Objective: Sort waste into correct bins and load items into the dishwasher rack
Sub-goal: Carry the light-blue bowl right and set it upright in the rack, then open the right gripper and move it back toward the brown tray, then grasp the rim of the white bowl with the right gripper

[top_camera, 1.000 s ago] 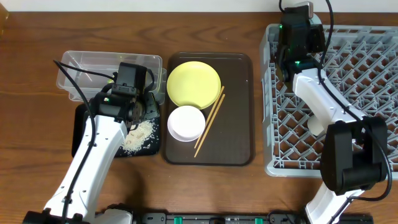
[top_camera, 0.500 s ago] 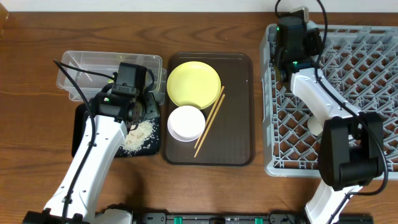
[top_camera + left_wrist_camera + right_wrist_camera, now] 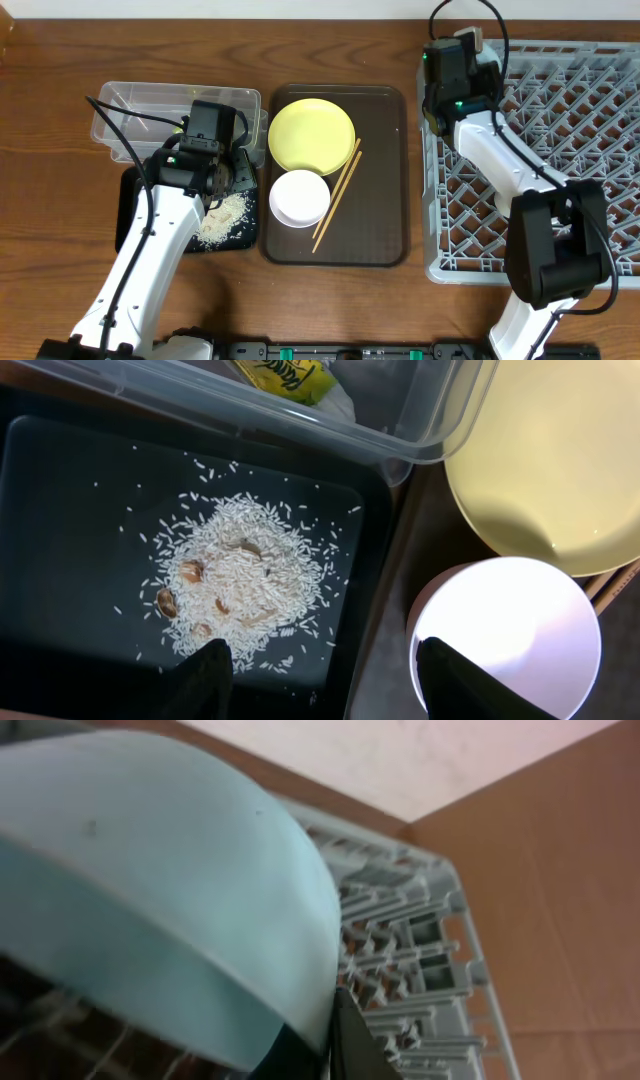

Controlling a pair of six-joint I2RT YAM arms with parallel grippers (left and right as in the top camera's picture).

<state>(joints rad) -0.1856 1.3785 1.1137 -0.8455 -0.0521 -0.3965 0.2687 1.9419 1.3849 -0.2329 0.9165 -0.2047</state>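
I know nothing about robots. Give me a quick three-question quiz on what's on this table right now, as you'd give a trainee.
1. True or false: the rice scraps lie in the clear tub.
2. What thin wooden things lie on the brown tray beside the yellow plate and white bowl?
3. The right jaws grip which? A) yellow plate B) light-blue bowl C) white bowl

Key: 1 false, they lie in the black tray; 2 chopsticks; 3 B.
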